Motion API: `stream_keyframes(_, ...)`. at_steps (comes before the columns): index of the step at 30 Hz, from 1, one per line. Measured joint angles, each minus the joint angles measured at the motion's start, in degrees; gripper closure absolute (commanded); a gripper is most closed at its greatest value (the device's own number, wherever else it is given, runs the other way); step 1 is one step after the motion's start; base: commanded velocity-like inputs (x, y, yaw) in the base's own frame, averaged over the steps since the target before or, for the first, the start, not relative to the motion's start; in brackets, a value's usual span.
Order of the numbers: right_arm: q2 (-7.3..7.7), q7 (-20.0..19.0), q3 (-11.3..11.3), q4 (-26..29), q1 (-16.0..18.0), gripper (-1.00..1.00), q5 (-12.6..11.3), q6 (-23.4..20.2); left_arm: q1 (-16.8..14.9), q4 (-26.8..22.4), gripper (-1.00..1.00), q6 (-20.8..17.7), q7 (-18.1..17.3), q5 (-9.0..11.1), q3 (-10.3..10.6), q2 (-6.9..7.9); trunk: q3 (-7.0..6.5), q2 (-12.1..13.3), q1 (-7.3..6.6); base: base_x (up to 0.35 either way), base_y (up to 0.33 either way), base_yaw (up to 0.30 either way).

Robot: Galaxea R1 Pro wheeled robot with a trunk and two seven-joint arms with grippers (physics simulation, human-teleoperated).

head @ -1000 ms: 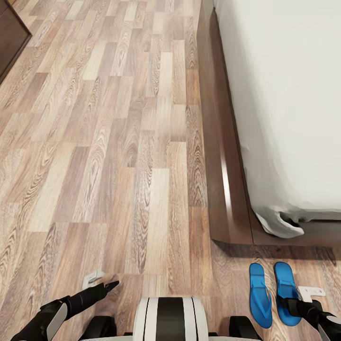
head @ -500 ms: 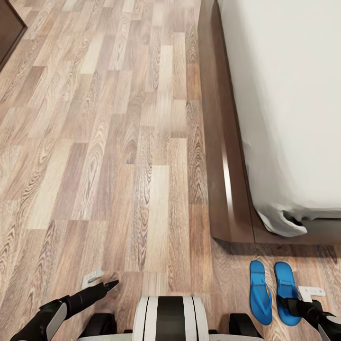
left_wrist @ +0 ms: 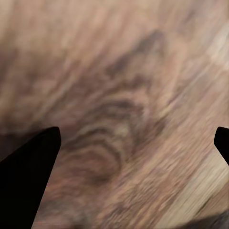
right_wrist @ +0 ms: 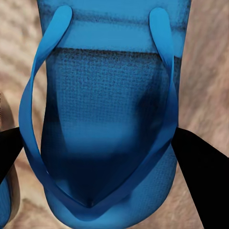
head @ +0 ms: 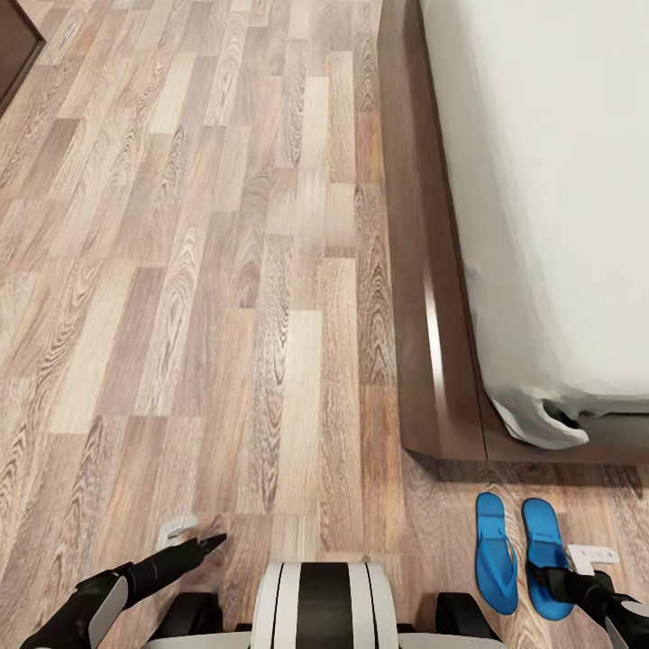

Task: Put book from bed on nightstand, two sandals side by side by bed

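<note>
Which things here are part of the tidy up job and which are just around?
Part of the job:
- two blue sandals, side by side on the floor near the bed's corner
- bed
- right gripper above one sandal, fingers spread

Just around:
- wood floor
- dark cabinet corner
- left gripper, over bare floor

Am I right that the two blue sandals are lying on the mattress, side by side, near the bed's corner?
Not quite. The two blue sandals lie side by side near the bed's corner, but on the wood floor, not the mattress. The head view shows it.
</note>
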State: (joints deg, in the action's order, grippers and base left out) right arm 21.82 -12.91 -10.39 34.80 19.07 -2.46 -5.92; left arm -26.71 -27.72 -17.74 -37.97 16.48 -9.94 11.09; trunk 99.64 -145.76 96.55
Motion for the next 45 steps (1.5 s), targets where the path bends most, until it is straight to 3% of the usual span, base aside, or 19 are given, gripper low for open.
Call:
stream_keyframes(4, -0.01, 0.02, 0.0, 0.0, 0.0, 1.0, 0.01, 0.0, -0.01, 0.01, -1.0, 0.01, 0.03, -0.05, 0.01, 0.0, 0.88, -0.05, 0.11, 0.0, 0.0, 0.0)
stream_keyframes(14, -0.01, 0.02, 0.0, 0.0, 0.0, 1.0, 0.0, 0.08, 0.02, 0.02, -1.0, -0.04, 0.02, -0.11, 0.04, 0.0, 0.89, -0.05, 0.1, 0.0, 0.0, 0.0)
stream_keyframes(18, 0.01, 0.03, 0.01, 0.02, 0.02, 1.0, -0.06, 0.08, 0.01, 0.01, -1.0, -0.01, 0.01, -0.09, 0.02, 0.0, 1.76, -0.11, 0.21, 0.0, 0.0, 0.0)
stream_keyframes(45, 0.02, -0.02, 0.09, 0.21, -0.03, 1.0, 0.2, 0.17, 0.05, 0.04, -1.0, -0.3, 0.04, -0.59, 0.18, 0.01, 1.78, -0.1, 0.21, 0.024, 0.0, 0.0)
